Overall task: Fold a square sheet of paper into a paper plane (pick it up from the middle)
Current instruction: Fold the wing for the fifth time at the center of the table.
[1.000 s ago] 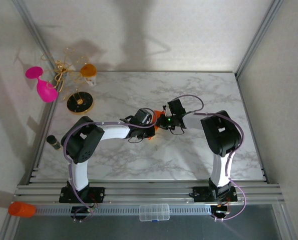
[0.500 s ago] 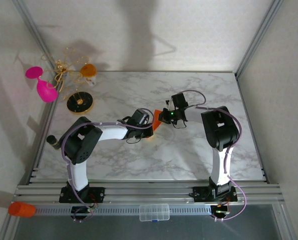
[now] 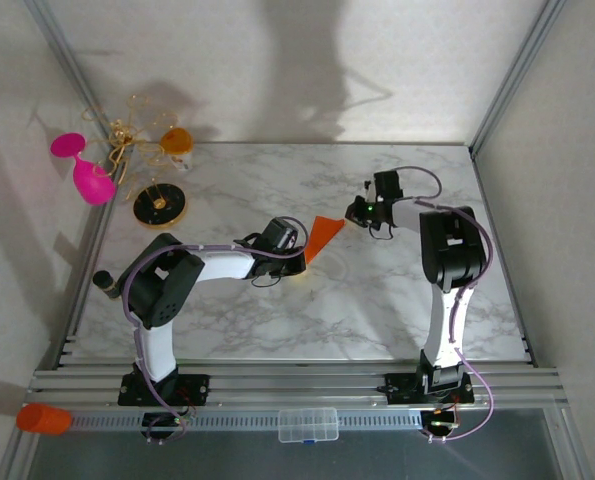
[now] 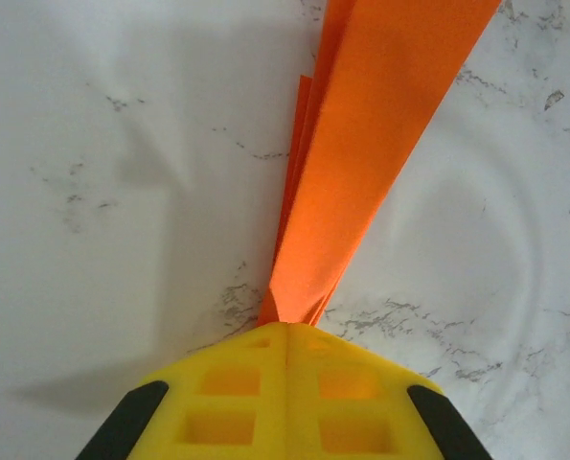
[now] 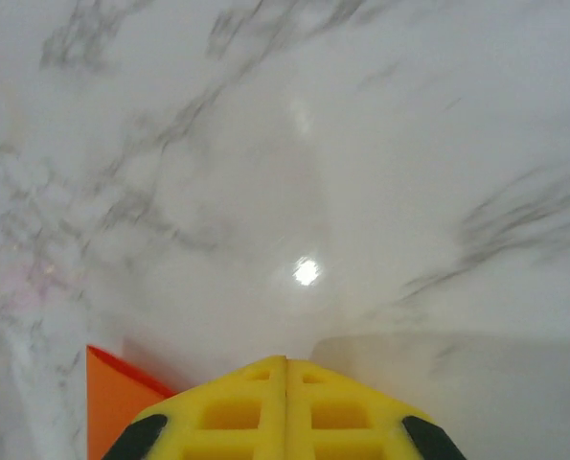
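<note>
In the left wrist view the folded orange paper (image 4: 361, 163) runs off the top edge, its narrow end buried between the left gripper's (image 4: 286, 331) clamped yellow fingers; from above it sits mid-table, widening toward the right gripper (image 3: 359, 211); that gripper, closed and empty, shows one orange corner beside its fingers (image 5: 237, 412).

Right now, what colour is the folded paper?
Plain bright orange paper, clearest in the left wrist view.
</note>
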Robot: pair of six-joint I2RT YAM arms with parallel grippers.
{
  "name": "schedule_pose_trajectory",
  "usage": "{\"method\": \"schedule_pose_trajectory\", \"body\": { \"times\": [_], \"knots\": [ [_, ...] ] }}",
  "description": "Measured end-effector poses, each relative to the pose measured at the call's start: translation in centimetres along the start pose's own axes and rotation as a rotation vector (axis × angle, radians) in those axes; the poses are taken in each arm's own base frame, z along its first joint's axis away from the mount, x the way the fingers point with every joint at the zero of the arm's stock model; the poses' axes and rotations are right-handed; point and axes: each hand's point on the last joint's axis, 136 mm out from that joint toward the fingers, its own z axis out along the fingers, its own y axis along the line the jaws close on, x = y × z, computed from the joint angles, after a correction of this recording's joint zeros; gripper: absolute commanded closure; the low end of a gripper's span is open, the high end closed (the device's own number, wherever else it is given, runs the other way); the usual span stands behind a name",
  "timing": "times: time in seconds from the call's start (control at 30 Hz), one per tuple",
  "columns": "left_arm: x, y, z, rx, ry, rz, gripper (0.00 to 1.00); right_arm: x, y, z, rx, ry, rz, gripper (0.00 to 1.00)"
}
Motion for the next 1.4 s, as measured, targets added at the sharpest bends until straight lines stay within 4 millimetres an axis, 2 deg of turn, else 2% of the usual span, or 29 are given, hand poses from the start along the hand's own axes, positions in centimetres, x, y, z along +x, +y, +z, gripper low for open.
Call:
{"method": "schedule_pose_trajectory", "body": {
  "times": [0.1, 0.23, 0.33, 0.43, 0.57, 0.73, 0.87, 0.93, 1.23, 1.4],
  "knots": [
    [0.0, -0.1, 0.0, 0.001, 0.008, 0.007, 1.0, -0.3, -0.2, -0.3, 0.005, -0.013, -0.007, 0.93],
    [0.2, -0.1, -0.1, -0.003, 0.023, 0.008, 1.0, 1.3, 0.9, -1.7, -0.023, -0.008, -0.026, 0.92],
    [0.3, -0.1, -0.2, -0.008, 0.031, 0.007, 1.0, 2.8, 2.6, -3.4, -0.069, -0.009, -0.048, 0.91],
    [0.4, -0.1, -0.2, -0.01, 0.037, 0.006, 1.0, 3.8, 4.5, -4.1, -0.116, -0.005, -0.076, 0.91],
    [0.4, -0.1, -0.3, -0.016, 0.043, 0.008, 1.0, 5.1, 6.2, -3.6, -0.15, 0.018, -0.098, 0.91],
    [0.7, -0.1, -0.4, -0.023, 0.066, 0.018, 1.0, 9.6, 8.1, -1.6, -0.182, 0.131, -0.124, 0.91],
    [0.9, -0.3, -0.7, -0.017, 0.084, 0.02, 0.98, 11.8, 7.9, -0.2, -0.173, 0.193, -0.12, 0.91],
    [0.9, -0.4, -1.0, -0.017, 0.086, 0.022, 0.95, 12.3, 7.1, 0.3, -0.152, 0.21, -0.107, 0.91],
    [-0.8, -1.5, -3.1, 0.015, 0.032, 0.019, 0.85, 11.9, 7.0, 0.5, -0.127, 0.21, -0.104, 0.91],
    [-2.7, -0.7, -4.3, 0.009, -0.028, -0.02, 0.73, 11.8, 7.2, 0.3, -0.122, 0.208, -0.11, 0.83]
  ]
}}
